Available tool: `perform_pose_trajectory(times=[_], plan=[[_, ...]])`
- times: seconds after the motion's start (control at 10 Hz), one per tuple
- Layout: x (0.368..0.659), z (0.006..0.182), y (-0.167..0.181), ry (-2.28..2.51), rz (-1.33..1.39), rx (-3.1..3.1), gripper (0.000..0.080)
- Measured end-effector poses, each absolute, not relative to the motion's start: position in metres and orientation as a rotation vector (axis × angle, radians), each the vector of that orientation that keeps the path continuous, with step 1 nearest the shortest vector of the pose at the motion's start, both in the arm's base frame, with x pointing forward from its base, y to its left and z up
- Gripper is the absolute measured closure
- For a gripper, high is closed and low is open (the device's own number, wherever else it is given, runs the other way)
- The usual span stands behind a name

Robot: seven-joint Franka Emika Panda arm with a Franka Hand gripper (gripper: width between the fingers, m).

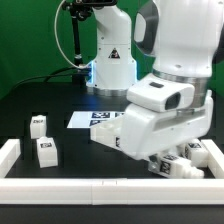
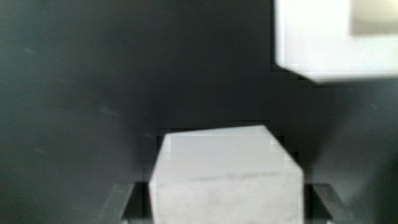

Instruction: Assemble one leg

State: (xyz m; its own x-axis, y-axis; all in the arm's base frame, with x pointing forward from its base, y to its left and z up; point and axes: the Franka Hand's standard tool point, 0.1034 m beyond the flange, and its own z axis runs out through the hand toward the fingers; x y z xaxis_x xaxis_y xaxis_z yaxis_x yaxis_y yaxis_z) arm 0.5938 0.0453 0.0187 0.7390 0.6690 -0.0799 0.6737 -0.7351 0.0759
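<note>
Gripping small chunky white plastic leg (image 2: pixel 222 172) between end effector (image 2: pixel 230 205) fingers closed against its sides, low over black surface (image 1: pixel 60 100). Risk: shallow hold lets leg twist or slip on lifting, striking neighbouring tagged post (image 1: pixel 197 150).

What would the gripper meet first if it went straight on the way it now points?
The gripper would most likely meet the black table, behind the leg held between its fingers in the wrist view. Depth is unclear.

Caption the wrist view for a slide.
White leg between the fingers of the claw, dark table beneath.
</note>
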Motion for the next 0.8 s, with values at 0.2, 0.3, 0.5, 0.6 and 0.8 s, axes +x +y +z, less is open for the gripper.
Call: perform_pose_trajectory(times=[0.2,0.3,0.5,0.6,0.8], plan=[[0.586,0.05,0.016,1.024,-0.078,2.857,0.0517],[0.567,0.066,-0.005,0.972,-0.087,2.874,0.0515],[0.539,0.084,-0.041,0.777,-0.105,2.929,0.0515],[0.54,0.084,-0.036,0.77,-0.085,2.931,0.0515],[0.539,0.083,-0.035,0.776,-0.086,2.931,0.0515]])
